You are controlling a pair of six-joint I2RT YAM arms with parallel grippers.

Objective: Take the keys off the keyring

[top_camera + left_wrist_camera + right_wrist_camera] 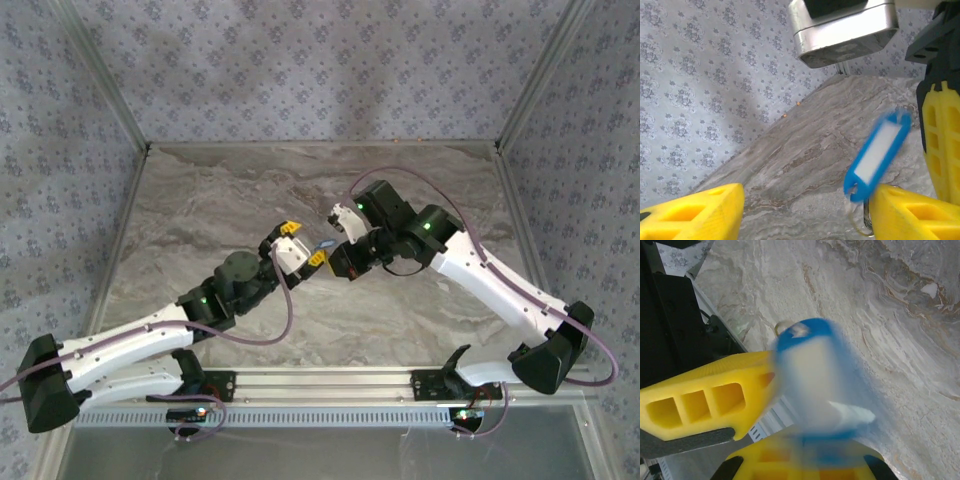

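Currently the tiny bright-blue bunch of keys is hanging over the middle of the grey marbled table surface, just beside 1 yellow finger of the wide-spread left gripper. The right gripper is shut on the keys.

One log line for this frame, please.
left pincer open, beside keyring | right pincer grips blue key tag | tag midair, blurred

Near centre of marble tabletop: left gripper, yellow pads spread apart. Tiny blue keys just beside it, between it and right gripper. Right jaw position shut. Contact with keys clear.
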